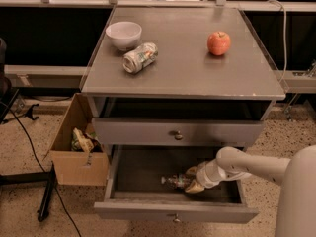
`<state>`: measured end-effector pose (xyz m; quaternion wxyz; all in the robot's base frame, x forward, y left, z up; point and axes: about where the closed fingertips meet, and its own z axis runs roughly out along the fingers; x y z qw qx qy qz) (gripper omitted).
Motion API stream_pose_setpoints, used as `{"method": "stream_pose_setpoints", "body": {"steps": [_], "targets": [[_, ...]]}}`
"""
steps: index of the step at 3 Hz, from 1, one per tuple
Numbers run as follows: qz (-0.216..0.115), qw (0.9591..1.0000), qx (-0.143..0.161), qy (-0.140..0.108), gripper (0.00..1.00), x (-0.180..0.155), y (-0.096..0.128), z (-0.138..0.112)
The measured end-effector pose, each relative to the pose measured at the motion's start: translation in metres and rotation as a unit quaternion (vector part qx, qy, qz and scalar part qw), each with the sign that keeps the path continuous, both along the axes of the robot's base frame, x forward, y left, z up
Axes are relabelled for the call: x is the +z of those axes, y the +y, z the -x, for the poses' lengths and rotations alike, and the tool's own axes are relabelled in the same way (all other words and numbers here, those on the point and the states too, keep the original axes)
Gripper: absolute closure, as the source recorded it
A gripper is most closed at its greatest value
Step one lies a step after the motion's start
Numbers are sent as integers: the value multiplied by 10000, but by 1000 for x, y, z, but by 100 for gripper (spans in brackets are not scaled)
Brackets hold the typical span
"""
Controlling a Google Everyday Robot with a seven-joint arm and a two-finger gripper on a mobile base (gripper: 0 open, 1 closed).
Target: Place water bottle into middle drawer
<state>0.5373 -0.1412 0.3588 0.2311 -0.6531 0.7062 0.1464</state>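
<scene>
While the middle drawer (148,212) stands open at the foot of the cabinet, its grey front and small round knob (174,218) are the nearest things we see. The robot's pale rounded body (299,196) fills the lower right corner beside it.

Just behind that front, on the dark drawer bottom, we find the water bottle (174,181) lying on its side, near the middle. Its right end meets the tool (190,180), which is down inside the drawer. We cannot tell whether the tool grips the bottle or is loose about it. The white arm (242,164) reaches in from the right, over the drawer's right wall.

Above the open drawer we see the upper drawer front (133,131), grey and shut, with its own metal knob (177,135). To the left of the cabinet a cardboard box (79,167) sits on the speckled floor with some crumpled packets (81,139) inside, and a black cable (29,137) trails across the floor near it.

Farther up, the grey worktop (197,75) carries three things. A silver drink can (140,57) lies on its side toward the left. A white bowl (124,34) stands upright just behind the can and close to it. A red apple (218,43) sits well apart from both, on the right.

Behind the worktop we make out a light rail (163,4) running across in front of dark panels, and a pale cord (285,28) hangs down at the far right.
</scene>
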Motion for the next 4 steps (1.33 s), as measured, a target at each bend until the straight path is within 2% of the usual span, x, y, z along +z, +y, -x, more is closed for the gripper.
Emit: {"method": "stream_pose_setpoints", "body": {"steps": [1,4], "targets": [[0,10000,0,0,84,0,0,0],[0,10000,0,1,14,0,0,0]]}}
